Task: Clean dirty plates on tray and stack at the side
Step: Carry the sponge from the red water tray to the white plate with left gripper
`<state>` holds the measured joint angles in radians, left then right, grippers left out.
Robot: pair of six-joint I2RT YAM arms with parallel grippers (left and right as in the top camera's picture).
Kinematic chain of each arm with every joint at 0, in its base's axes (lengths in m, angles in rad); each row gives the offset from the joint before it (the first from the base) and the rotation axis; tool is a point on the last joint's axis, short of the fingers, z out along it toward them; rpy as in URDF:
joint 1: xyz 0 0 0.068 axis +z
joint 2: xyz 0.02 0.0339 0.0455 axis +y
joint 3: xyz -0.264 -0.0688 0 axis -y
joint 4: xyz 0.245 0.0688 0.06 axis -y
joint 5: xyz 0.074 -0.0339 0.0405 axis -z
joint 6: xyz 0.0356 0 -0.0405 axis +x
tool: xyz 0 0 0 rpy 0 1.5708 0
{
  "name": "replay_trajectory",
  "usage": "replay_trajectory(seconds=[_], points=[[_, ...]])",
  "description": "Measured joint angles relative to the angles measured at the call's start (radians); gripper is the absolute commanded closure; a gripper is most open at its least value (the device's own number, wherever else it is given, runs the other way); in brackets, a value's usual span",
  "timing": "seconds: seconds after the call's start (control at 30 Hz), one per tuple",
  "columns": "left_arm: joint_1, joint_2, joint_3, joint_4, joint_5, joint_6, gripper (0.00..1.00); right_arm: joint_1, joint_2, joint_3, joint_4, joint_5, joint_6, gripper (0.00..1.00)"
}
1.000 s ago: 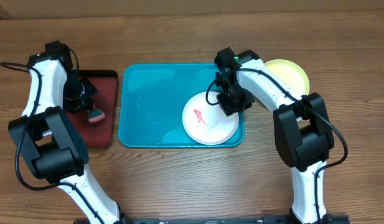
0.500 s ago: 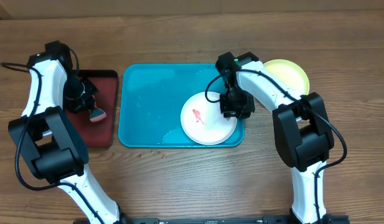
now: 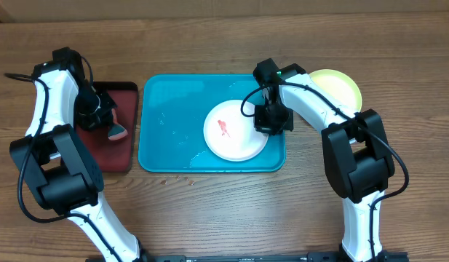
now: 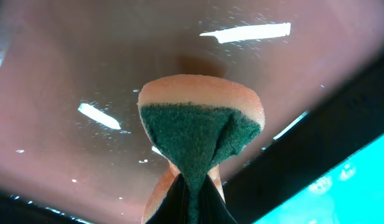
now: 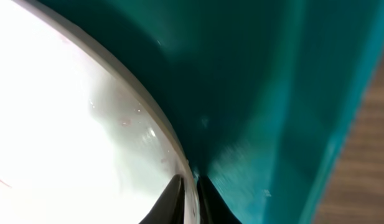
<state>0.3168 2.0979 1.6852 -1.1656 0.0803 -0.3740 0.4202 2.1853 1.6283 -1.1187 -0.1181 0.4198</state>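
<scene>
Right gripper (image 5: 189, 186) is clamped on the right rim of the white round shallow plastic plate (image 3: 235, 138). The wrist view shows one finger on each side of the rim, nearly together. The plate lies inside the large teal-blue rectangular plastic tray (image 3: 166, 102), in its right half at about mid-depth. Its right edge is near the tray's right wall, with a strip of tray floor showing between. Small red smear (image 3: 223, 128) on the plate, left of centre. Yellow-green round plastic plate (image 3: 340, 87) lies on the brown wooden table (image 3: 209, 211) just beyond the tray's far right corner, partly covered by the right arm. Left gripper (image 4: 193, 202) is closed on an orange foam sponge with a green scouring face (image 4: 201, 121), pinching its lower end so it folds, green face toward the wrist camera. The sponge is over the small dark red rectangular tray with black rim (image 3: 118, 156), left of the teal tray. Can't tell whether it touches the red surface.
</scene>
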Motion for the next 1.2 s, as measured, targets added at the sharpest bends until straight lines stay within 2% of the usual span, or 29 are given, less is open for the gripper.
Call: replay_trajectory(seconds=[0.13,0.3,0.37,0.47,0.57,0.93,1.1,1.2], points=[[0.000,0.000,0.000,0.000,0.018,0.016,0.96,0.000,0.000,-0.002,0.068,0.001,-0.005,0.70],[0.000,0.000,0.000,0.000,0.025,0.018,0.96,0.000,0.000,-0.002,0.108,0.004,-0.047,0.69],[0.000,0.000,0.000,0.000,0.025,0.019,0.96,0.000,0.000,-0.002,0.111,0.006,-0.061,0.73],[0.000,0.000,0.000,0.000,0.026,0.031,0.96,0.000,0.000,-0.002,0.114,0.011,-0.076,0.88],[0.000,0.000,0.000,0.001,0.025,0.042,0.96,-0.001,0.001,-0.002,0.127,0.009,-0.087,0.96],[0.000,0.000,-0.023,0.013,0.032,0.080,0.96,0.005,0.005,-0.002,0.184,-0.085,-0.075,0.96],[0.010,0.000,0.012,-0.082,0.109,0.156,0.96,0.023,0.008,-0.002,0.211,-0.092,-0.061,0.96],[0.016,-0.026,0.064,-0.107,0.208,0.229,0.96,0.042,0.008,-0.002,0.233,-0.093,-0.054,0.96]])
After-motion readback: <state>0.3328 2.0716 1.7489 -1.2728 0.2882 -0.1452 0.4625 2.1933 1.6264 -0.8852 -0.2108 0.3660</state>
